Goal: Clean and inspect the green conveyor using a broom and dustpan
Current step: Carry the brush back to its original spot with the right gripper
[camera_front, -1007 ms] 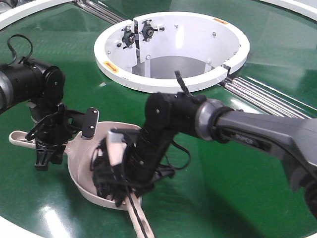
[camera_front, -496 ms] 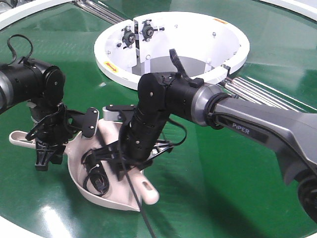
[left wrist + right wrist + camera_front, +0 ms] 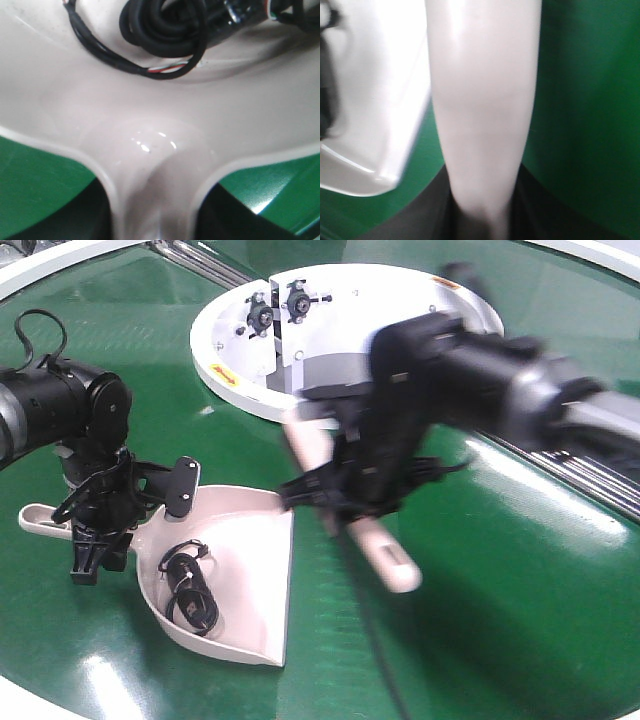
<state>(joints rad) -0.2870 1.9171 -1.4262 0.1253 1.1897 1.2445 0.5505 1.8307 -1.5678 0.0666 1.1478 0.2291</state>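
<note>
The left pincer (image 3: 95, 538) is clamping the wide pale-beige plastic dustpan (image 3: 245, 540) on the glossy dark-green conveyor belt (image 3: 480, 620). The right pincer (image 3: 352, 495) is gripping the slim beige plastic broom (image 3: 385, 562) beside it; sweeping low toward its lip seems wisest.

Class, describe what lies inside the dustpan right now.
A coiled black cable lies in the dustpan, near its back wall. The pan floor beneath the coil is hidden.

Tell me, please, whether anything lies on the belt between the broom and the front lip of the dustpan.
Nothing visible does. The broom is held to the right of the dustpan lip, with only bare green conveyor between them. The black cable lies inside the pan, behind the lip, not in the path.
</note>
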